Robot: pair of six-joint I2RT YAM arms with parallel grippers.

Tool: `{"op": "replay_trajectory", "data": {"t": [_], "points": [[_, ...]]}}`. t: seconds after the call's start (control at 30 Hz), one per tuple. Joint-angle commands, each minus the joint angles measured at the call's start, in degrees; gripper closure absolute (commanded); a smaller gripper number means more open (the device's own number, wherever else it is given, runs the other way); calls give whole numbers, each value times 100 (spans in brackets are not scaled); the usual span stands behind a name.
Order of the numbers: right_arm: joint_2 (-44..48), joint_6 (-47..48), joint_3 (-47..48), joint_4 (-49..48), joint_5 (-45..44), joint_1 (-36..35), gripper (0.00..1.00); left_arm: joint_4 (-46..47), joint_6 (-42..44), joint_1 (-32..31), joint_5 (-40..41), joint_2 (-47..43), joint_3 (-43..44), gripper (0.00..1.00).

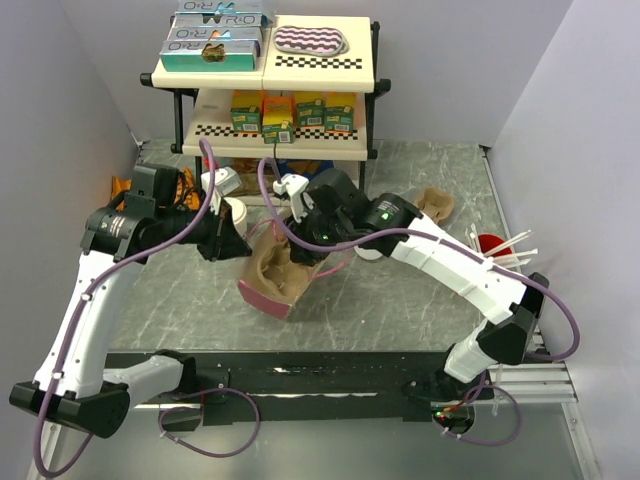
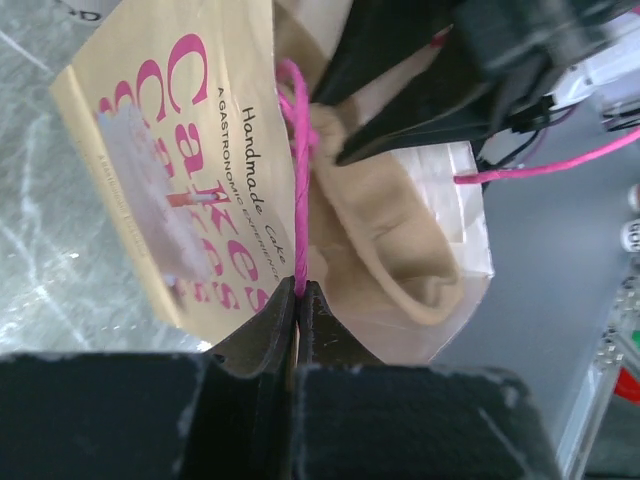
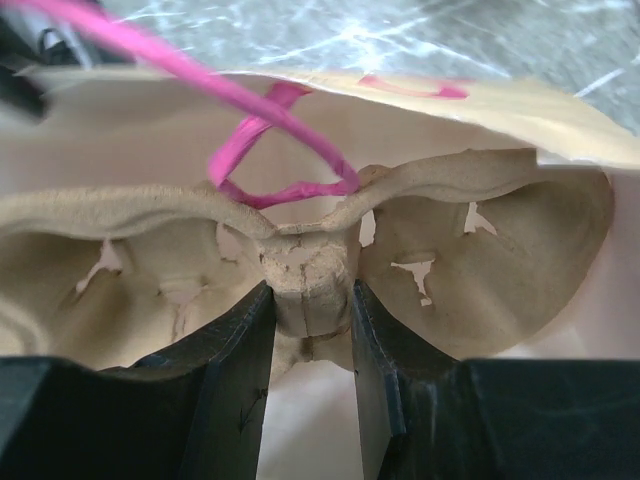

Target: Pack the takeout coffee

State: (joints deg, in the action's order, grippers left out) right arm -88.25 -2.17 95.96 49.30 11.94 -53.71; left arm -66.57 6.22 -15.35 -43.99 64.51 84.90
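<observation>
The takeout coffee (image 1: 222, 182) appears to stand on the desk (image 1: 180, 300) at about 11 o'clock from the paper bag (image 1: 268, 290). It is just behind the left arm and partly hidden, so only its white lid shows clearly. As a thin paper cup it should be light and easily dented. The lid could pop under a hard squeeze, and whether it holds liquid cannot be told. A gentle hold around the wall below the lid, keeping it upright, looks safest.

The left claw (image 2: 298, 295) is pinched tight on the bag's pink handle (image 2: 298, 180), holding the mouth up. The right claw (image 3: 312, 300) is narrowed onto the centre post of a moulded pulp carrier (image 3: 480, 230) sitting inside the bag. The wells at 3 and 9 o'clock of the post look empty. No cup shows in the bag.
</observation>
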Motion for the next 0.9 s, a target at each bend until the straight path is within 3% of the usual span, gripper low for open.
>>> {"op": "replay_trajectory", "data": {"t": [0.0, 0.43, 0.7, 0.87], "points": [[18, -318, -235, -166, -833, -235, 100, 425, -436, -20, -637, -333, -280, 99], [589, 173, -1896, -1378, -1318, -464, 100, 715, -991, -11, -734, -343, -888, 99], [1564, 990, -3486, -3004, -1221, -614, 100, 961, -1272, 15, -796, -387, -1345, 99], [1565, 1281, -3664, -3032, -1107, -719, 100, 1110, -1290, 24, -1050, -351, -1222, 99]]}}
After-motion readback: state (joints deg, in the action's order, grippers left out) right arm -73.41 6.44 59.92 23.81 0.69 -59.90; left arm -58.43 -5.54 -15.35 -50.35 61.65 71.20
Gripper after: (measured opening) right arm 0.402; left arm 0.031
